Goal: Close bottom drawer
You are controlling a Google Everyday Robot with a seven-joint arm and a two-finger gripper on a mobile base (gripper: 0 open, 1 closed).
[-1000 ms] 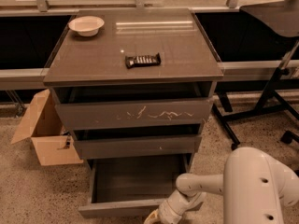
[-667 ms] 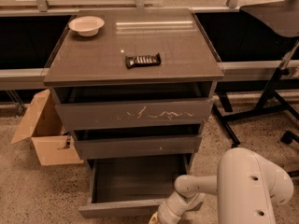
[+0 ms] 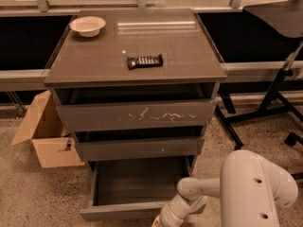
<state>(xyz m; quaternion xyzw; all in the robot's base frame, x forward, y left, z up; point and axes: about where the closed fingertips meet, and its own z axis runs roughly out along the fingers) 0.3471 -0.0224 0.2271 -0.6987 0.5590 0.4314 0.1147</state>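
Note:
The bottom drawer point(image 3: 120, 211) is pulled far out of the grey-brown cabinet point(image 3: 137, 115); its plain slim front is near the lower edge of the view and its inside point(image 3: 137, 181) looks empty. My white arm point(image 3: 258, 193) reaches in from the lower right. My gripper point(image 3: 160, 221) is just right of the middle of the drawer front, at the very bottom of the view and partly cut off. The two drawers above, the tall scratched one point(image 3: 137, 115) and the middle one point(image 3: 137, 148), stand slightly out.
A dark snack bar point(image 3: 145, 61) and a white bowl point(image 3: 87, 25) sit on the cabinet top. An open cardboard box point(image 3: 45, 134) stands on the floor to the left. A black stand's legs point(image 3: 265, 108) are to the right.
My arm's white body has shifted slightly left. The gripper stays just right of the drawer front's middle, and the drawer has not visibly moved.

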